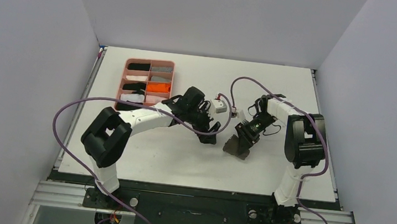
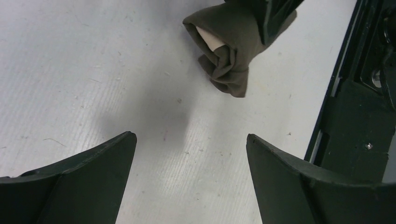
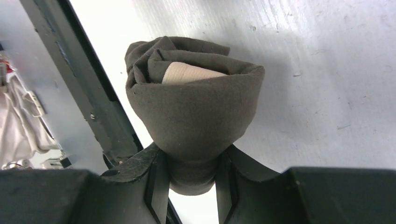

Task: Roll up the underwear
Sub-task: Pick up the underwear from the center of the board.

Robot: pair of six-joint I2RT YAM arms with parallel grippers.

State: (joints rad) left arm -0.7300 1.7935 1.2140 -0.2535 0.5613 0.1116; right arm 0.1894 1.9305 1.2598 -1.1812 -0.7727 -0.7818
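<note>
The underwear (image 3: 196,107) is a dark grey-brown roll with its beige waistband tucked inside. My right gripper (image 3: 189,165) is shut on the roll's near end and holds it lifted off the white table. From above, the underwear (image 1: 237,145) hangs below the right gripper (image 1: 248,134) near the table's middle. My left gripper (image 1: 208,137) stands open just left of the roll, apart from it. In the left wrist view the left gripper (image 2: 191,140) holds nothing between its fingers, and the underwear (image 2: 229,42) shows ahead.
A pink tray (image 1: 127,77) with small rolled cloths in its compartments stands at the back left. A small white box (image 1: 220,105) is mounted on the left arm. The table's black front edge (image 2: 345,107) runs close to the roll.
</note>
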